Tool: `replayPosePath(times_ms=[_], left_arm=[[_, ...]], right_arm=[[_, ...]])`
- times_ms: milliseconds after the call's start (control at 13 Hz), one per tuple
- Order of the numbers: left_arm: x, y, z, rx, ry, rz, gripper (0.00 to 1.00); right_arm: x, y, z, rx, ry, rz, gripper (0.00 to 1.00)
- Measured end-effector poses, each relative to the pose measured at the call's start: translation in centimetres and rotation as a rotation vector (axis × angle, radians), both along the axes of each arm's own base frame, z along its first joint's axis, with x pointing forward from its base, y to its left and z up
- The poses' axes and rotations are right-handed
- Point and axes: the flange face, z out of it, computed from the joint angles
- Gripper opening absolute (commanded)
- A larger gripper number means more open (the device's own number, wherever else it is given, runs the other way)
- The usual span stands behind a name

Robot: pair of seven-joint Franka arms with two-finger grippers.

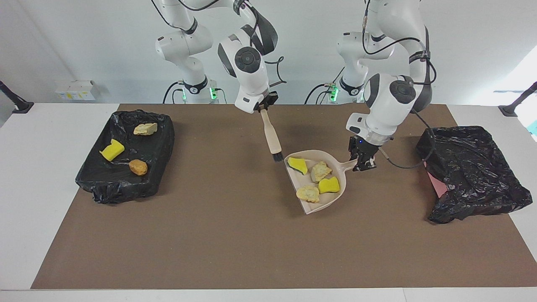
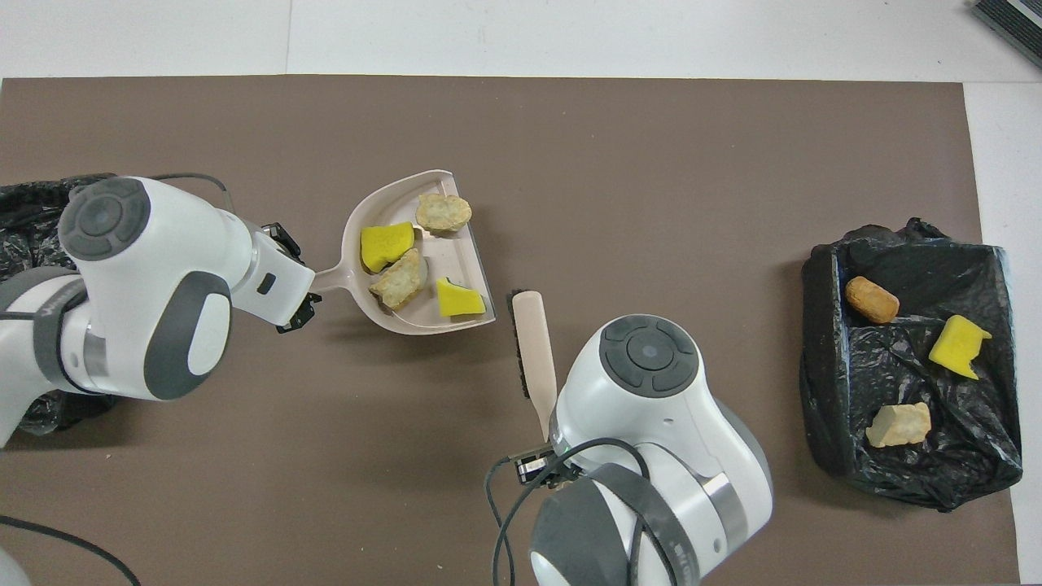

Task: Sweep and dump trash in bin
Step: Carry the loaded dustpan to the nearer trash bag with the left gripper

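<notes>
4 pieces of trash ride in the dustpan (image 1: pixel 321 181): 2 yellow wedges (image 1: pixel 297 165) and 2 bread-like lumps (image 1: pixel 321 171), all on the pan's floor, two of them right at its open lip. My left gripper (image 1: pixel 363 161) has its fingers clamped on the dustpan's handle, and I read the pan as lifted over the brown mat (image 1: pixel 235 243), between the middle of the table and the bin (image 1: pixel 470 172) at the left arm's end, a black-bagged bin with pink showing at its edge. My right gripper (image 1: pixel 263 108) has its fingers closed on the top of the brush (image 1: pixel 272 138), which hangs with its dark bristles down, just beside the pan's rim and not touching the trash.

3 more pieces lie in the black-lined tray (image 1: pixel 126 184) at the right arm's end: a pale lump (image 1: pixel 145 128), a yellow wedge (image 1: pixel 112 150) and an orange-brown lump (image 1: pixel 138 167).

For writing, I see none on either arm that I can read. A white box (image 1: pixel 77 89) by the wall carries yellow labels whose print I cannot make out.
</notes>
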Motion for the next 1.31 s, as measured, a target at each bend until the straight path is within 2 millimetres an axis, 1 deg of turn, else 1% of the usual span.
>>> replayPosePath(times_ms=[77,231,385,462,538,692,769,923,1077,1231,1308], left_arm=[[1.2,0.9,1.5,-0.001,0.012,0.001,0.00],[3.2,3.5,3.4,-0.004,0.022,0.006,0.00],[4.5,7.8,5.1,-0.013,0.032,0.001,0.00],[4.8,10.0,6.0,-0.024,0.032,-0.007,0.00],[5.0,12.6,6.7,-0.029,0.030,-0.013,0.00],[5.0,17.3,7.3,-0.035,0.026,-0.027,0.00],[4.9,19.5,7.5,-0.037,0.024,-0.037,0.00],[4.5,24.2,8.2,-0.039,0.011,-0.044,0.00],[3.8,28.8,8.5,-0.037,-0.003,-0.056,0.00],[2.5,33.6,8.6,-0.023,-0.014,-0.075,0.00],[1.6,36.4,8.7,0.003,-0.014,-0.100,0.00]], right_arm=[[-0.9,0.5,-0.1,-0.014,-0.005,-0.024,0.00],[-3.0,1.9,-1.0,-0.043,-0.016,-0.066,0.00],[-5.9,4.6,-2.5,-0.082,-0.026,-0.123,0.00],[-7.1,5.7,-3.2,-0.106,-0.020,-0.142,0.00],[-8.4,6.7,-4.0,-0.132,-0.009,-0.151,0.00],[-10.6,8.6,-5.4,-0.167,-0.001,-0.158,0.00],[-11.3,9.3,-6.1,-0.175,-0.001,-0.160,0.00],[-11.5,9.5,-7.8,-0.199,0.017,-0.159,0.00],[-11.7,9.6,-9.4,-0.222,0.038,-0.146,0.00],[-12.0,9.8,-10.1,-0.225,0.046,-0.124,0.00],[-12.0,9.8,-10.0,-0.220,0.052,-0.124,0.07]])
